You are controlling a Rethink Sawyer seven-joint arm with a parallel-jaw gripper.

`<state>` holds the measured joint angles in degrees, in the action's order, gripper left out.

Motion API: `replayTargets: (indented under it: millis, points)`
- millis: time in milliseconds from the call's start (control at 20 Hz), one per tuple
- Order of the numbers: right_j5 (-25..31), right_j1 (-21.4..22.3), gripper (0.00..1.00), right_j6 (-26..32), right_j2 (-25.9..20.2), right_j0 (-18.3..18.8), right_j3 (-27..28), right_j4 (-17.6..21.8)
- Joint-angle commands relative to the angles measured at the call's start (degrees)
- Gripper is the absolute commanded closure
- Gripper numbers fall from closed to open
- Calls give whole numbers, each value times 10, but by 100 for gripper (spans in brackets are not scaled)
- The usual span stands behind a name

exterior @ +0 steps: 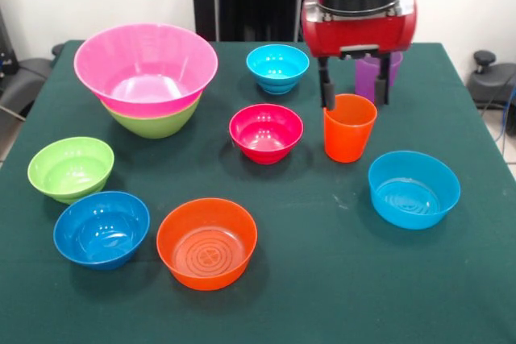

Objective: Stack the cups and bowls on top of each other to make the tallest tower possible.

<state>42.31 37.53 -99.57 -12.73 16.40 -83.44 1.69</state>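
Orange cup [349,127] upright on table | gripper [354,84] open, well above its rim, holding nothing | likely lining up to grasp | tower [147,78] waits far aside

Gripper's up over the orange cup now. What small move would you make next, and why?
Probably lower the gripper straight down a little. Its fingers stand open, the left one just outside the orange cup's rim, so they may straddle the rim before closing. The purple cup stands close behind.
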Motion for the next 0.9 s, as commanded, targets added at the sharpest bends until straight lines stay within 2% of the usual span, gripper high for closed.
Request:
replayTargets:
  millis: [50,500,900]
  points:
    - [23,-36,0,-94,5,-29,35,-8]
    - [12,-65,0,-106,20,-58,63,-16]
    - [7,-88,0,-138,40,-97,92,-23]
